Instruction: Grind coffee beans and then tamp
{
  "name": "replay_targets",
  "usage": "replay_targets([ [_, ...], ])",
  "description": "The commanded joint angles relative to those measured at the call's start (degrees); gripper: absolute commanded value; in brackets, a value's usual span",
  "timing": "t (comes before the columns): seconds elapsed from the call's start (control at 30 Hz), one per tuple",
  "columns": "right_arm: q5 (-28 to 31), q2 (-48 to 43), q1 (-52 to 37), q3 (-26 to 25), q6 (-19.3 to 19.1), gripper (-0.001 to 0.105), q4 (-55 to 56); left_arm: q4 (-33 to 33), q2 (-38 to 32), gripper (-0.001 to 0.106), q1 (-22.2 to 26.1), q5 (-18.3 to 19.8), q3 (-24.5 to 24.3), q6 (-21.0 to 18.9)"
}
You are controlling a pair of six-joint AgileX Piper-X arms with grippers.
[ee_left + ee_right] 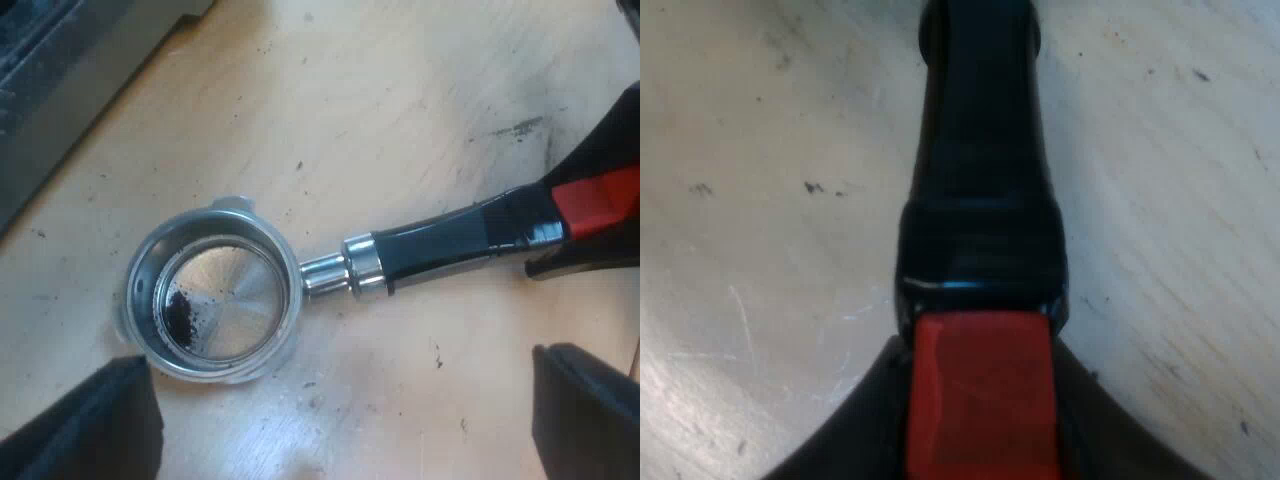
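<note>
The metal holder (215, 295) lies on the wooden table, its basket open upward with a small smear of dark grounds inside. Its dark handle (450, 245) runs away from the basket and ends in red (600, 195). My left gripper (330, 425) hangs open above the table beside the basket, one finger (85, 425) near the basket's rim and the other (585, 415) near the handle. My right gripper (980, 400) is shut on the handle's red end (980, 390), a black finger pressed against each side. Beyond it, the handle's dark part (980, 150) stretches away.
The grey metal base of the espresso machine (70, 70) stands beyond the basket. The light wooden table (380, 110) carries scattered dark specks and scuffs around the holder.
</note>
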Motion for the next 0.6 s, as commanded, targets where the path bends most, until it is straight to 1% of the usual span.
replay_targets([
  [0.03,1.5,-0.4,0.0,-0.4,0.2,0.006,-0.8,-0.3,-0.2,0.078,-0.3,0.1,-0.2,0.4],
  [0.07,1.2,-0.4,0.0,-0.4,0.2,0.015,-0.2,-0.3,-0.2,0.078,-0.3,0.1,-0.2,0.4],
  [0.1,1.1,-0.4,0.0,-0.4,0.2,0.016,0.1,-0.3,-0.2,0.078,-0.3,0.1,-0.2,0.4],
  [0.17,-0.9,-0.4,0.0,-0.4,0.7,0.042,1.9,-0.3,-0.2,0.078,-0.3,-0.3,-0.2,0.4],
  [0.2,-1.2,-0.4,0.0,-0.4,0.9,0.049,2.2,-0.3,-0.2,0.078,-0.3,-0.7,-0.2,0.4],
  [0.23,-1.2,-0.4,0.0,-0.4,1.6,0.060,2.8,-0.3,-0.2,0.078,-0.3,-1.4,-0.2,0.4],
  [0.27,-1.1,-0.4,0.0,-0.4,2.4,0.068,3.6,-0.3,-0.2,0.078,-0.3,-1.8,-0.2,0.4],
  [0.3,-1.1,-0.4,0.0,-0.4,2.9,0.073,3.8,-0.3,-0.2,0.078,-0.3,-2.1,-0.2,0.4],
  [0.33,-1.0,-0.4,0.0,-0.4,3.2,0.081,4.9,-0.3,-0.2,0.078,-0.3,-4.2,-0.2,0.4],
  [0.47,-0.9,-0.7,0.0,-1.0,3.4,0.083,6.8,0.0,-0.3,0.078,-0.3,-6.6,-0.2,0.4],
  [0.53,-0.7,-1.1,0.0,-1.8,3.7,0.083,8.5,1.7,-1.1,0.078,-0.3,-8.1,-0.4,0.4],
  [0.6,-0.7,-1.4,0.0,-2.3,3.7,0.083,9.8,2.7,-2.0,0.078,-0.3,-8.7,-0.4,0.4],
])
